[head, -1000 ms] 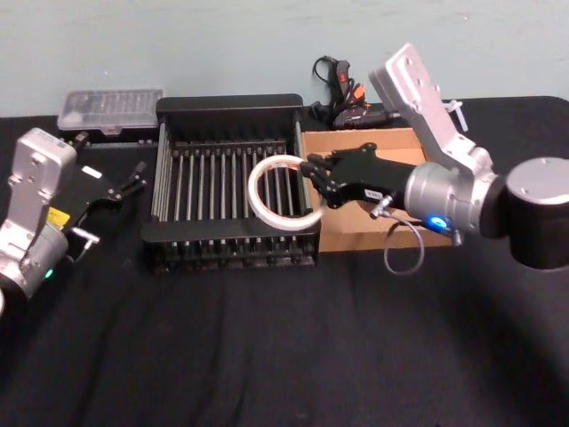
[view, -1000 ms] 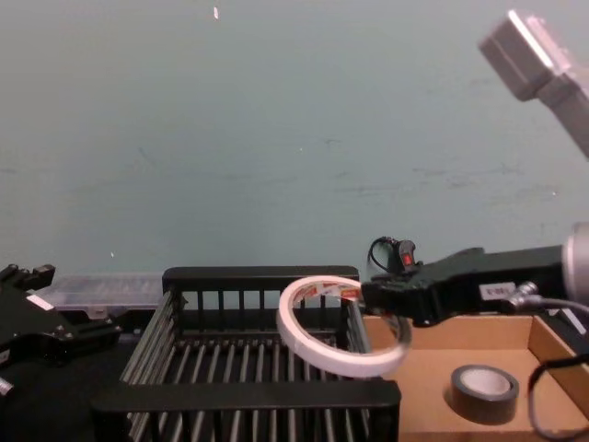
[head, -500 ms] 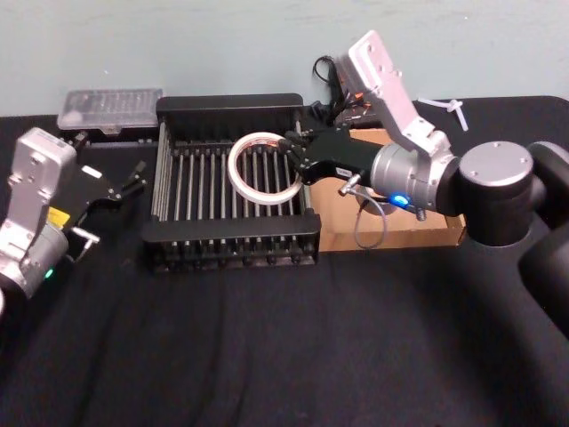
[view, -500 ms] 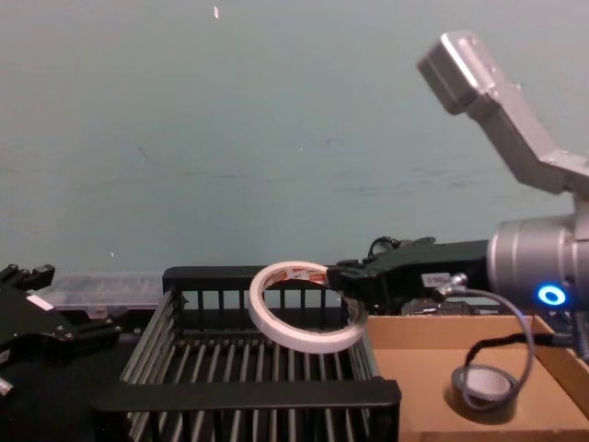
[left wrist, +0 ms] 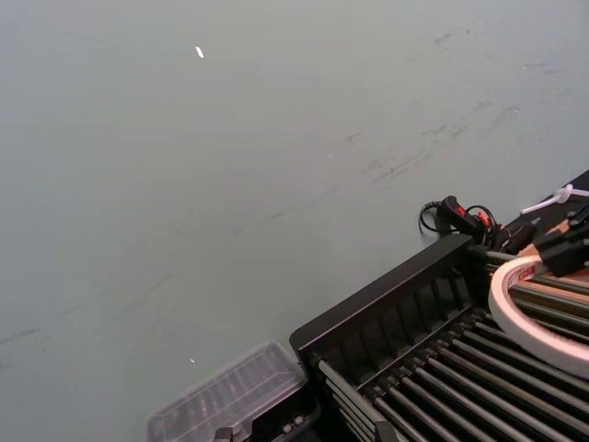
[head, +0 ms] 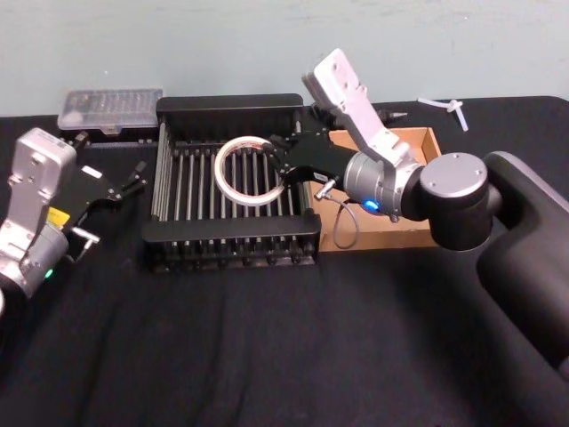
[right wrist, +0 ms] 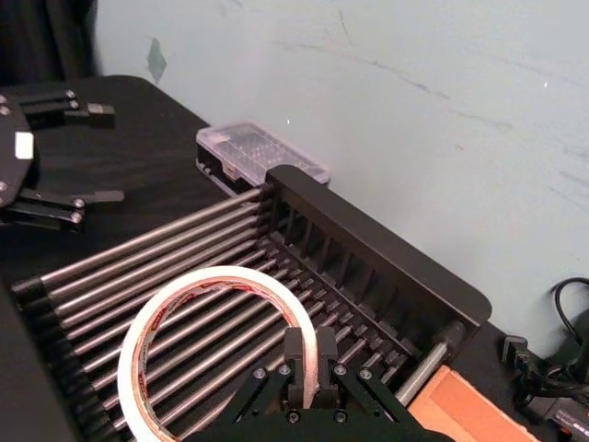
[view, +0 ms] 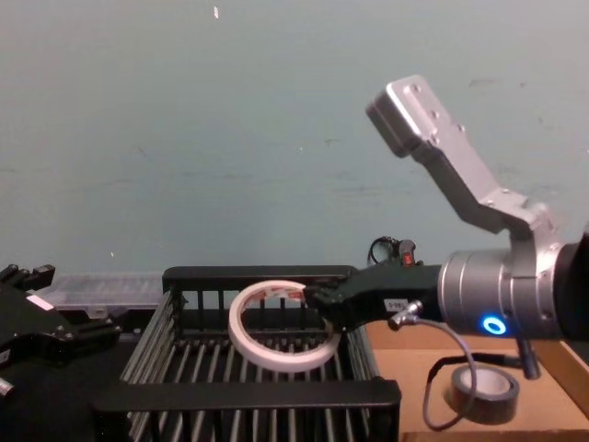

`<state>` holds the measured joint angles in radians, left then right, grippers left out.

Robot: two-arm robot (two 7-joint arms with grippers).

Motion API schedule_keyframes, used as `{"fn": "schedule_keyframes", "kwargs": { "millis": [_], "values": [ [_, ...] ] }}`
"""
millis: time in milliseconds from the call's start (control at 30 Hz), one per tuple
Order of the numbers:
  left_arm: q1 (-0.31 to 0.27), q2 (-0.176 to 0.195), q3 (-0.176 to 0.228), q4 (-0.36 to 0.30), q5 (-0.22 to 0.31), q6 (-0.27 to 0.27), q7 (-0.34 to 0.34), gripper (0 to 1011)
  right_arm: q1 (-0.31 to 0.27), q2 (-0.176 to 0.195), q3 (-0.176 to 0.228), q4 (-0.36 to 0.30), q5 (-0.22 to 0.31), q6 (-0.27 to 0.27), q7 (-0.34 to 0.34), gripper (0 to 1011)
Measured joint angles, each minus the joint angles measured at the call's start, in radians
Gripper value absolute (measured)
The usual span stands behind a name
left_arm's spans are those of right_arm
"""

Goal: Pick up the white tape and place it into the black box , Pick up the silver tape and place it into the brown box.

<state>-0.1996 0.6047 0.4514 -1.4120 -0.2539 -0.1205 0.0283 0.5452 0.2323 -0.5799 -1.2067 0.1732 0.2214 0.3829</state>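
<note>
the right tool (head: pixel 283 172) is clenched on the rim of the white tape (head: pixel 249 172), holding it above the slatted floor of the black box (head: pixel 229 237). the step is the drop: it is best lowered until the roll hangs just over the slats, level, then let go (a tilted release could send it rolling). the roll sits inside the crate's rims, nearer the right wall, with open room toward the left. the silver tape (view: pixel 482 393) lies in the brown box (head: pixel 425 142) already. the left tool (head: pixel 111 190) is parked open over the surface, left of the crate.
</note>
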Motion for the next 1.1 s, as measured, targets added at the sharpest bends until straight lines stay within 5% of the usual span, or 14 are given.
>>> {"fn": "schedule_keyframes", "kwargs": {
  "millis": [800,1100],
  "values": [
    [0.000,0.000,0.000,0.000,0.000,0.000,0.000,1001,0.009,-0.034,0.012,0.060,-0.036,-0.016,-0.001,99],
    [0.000,0.000,0.000,0.000,0.000,0.000,0.000,1001,0.009,-0.033,0.011,0.060,-0.036,-0.016,0.000,338]
  ]
}}
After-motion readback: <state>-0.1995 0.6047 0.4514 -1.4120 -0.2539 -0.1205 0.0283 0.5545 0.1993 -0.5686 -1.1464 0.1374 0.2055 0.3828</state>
